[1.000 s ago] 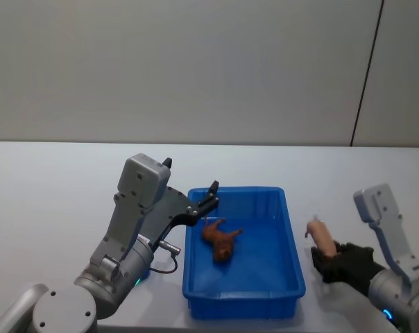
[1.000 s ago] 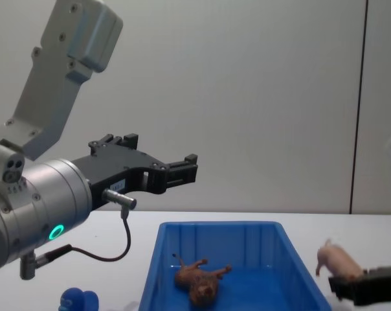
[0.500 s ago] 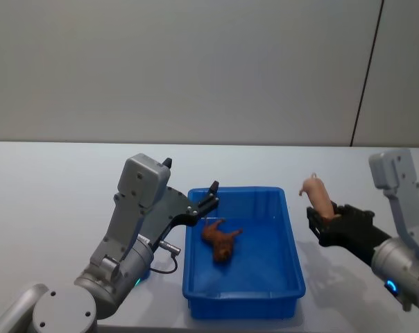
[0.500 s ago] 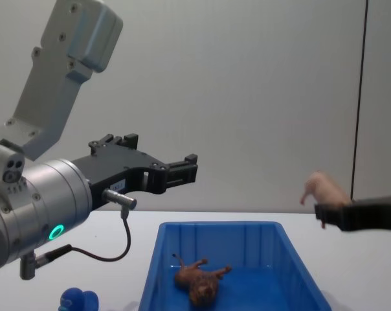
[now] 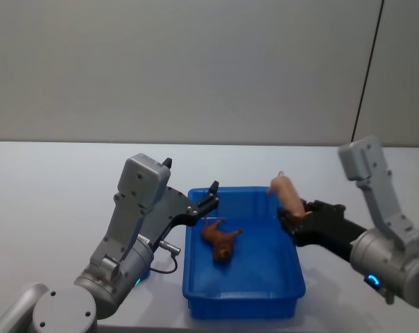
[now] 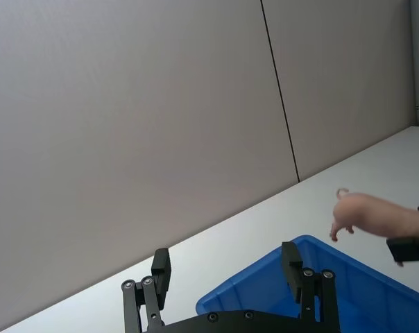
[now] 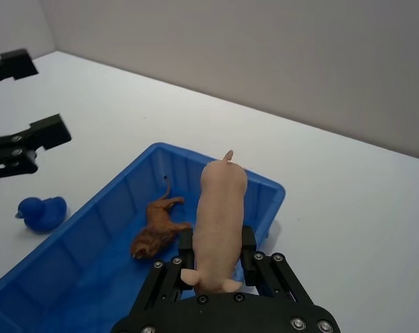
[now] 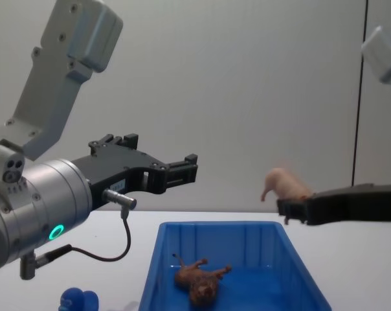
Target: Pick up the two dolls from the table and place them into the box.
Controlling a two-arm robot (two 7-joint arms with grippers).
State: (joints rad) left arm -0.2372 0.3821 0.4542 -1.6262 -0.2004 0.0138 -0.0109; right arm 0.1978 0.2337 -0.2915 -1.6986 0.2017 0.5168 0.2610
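One pig (image 5: pixel 286 195) (pink) in right jaws, above box (image 5: pixel 244 305)

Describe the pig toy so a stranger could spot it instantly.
Find the big blue bin. Above its right side the right gripper holds the pig aloft. It is pale pink; the animal lying in the bin is brown.

no legible text, labels, brands, numbers or signs on anything.

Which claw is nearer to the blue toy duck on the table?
Left. The left claw hangs open above the box's left edge, near the duck; the right claw, holding the pig, is over the box's right side.
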